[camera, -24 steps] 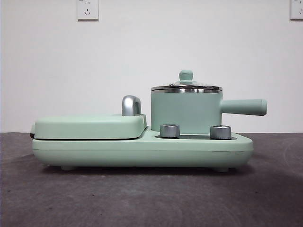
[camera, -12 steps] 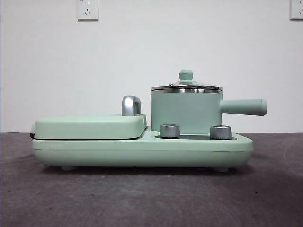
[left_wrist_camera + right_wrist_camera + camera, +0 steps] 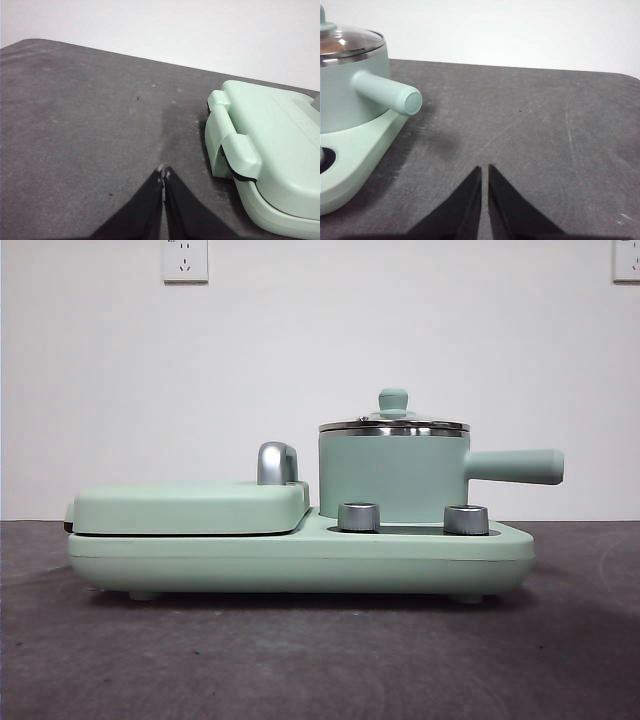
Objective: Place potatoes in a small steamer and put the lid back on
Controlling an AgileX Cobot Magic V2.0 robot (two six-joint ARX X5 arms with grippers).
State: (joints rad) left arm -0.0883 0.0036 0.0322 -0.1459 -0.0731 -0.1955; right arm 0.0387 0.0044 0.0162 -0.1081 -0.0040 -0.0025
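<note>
The small steamer (image 3: 392,478), a mint-green pot with a steel rim and a long side handle (image 3: 515,466), stands on the right half of the green cooker base (image 3: 300,558). The glass lid (image 3: 394,422) with its green knob sits on the pot. In the right wrist view the pot (image 3: 345,95) is closed by the lid (image 3: 347,42), and an orange-brown shape shows through the glass. My right gripper (image 3: 485,172) is shut and empty over the table beside the handle. My left gripper (image 3: 163,175) is shut and empty over the table beside the griddle.
The flat green griddle cover (image 3: 190,506) with a chrome latch (image 3: 277,462) fills the cooker's left half; it also shows in the left wrist view (image 3: 270,145). Two steel dials (image 3: 359,516) stand before the pot. Dark grey table (image 3: 300,660), white wall behind.
</note>
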